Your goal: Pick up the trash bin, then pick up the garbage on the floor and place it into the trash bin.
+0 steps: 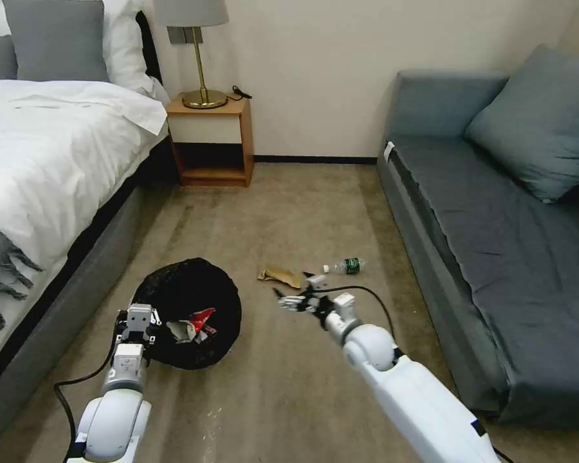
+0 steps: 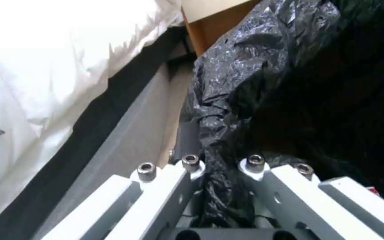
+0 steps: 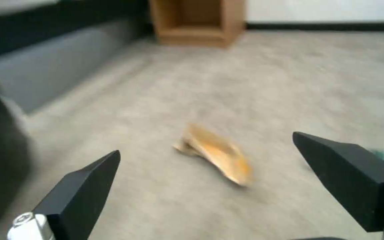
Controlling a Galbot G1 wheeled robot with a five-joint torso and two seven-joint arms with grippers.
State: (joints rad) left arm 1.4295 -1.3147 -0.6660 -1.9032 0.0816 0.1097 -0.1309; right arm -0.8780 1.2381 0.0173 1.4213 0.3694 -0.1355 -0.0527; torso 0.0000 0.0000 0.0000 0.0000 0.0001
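The trash bin, lined with a crinkled black bag, hangs just above the carpet at lower left, with my left gripper shut on its rim; the bag's folds are pinched between its fingers. A red-and-white packet lies inside the bin. On the carpet lies a crumpled brown paper bag, and to its right a small clear bottle with a green label. My right gripper hovers open just short of the paper bag, its black fingers wide apart.
A bed runs along the left, a grey sofa along the right. A wooden nightstand with a brass lamp stands at the far wall. Open carpet lies between them.
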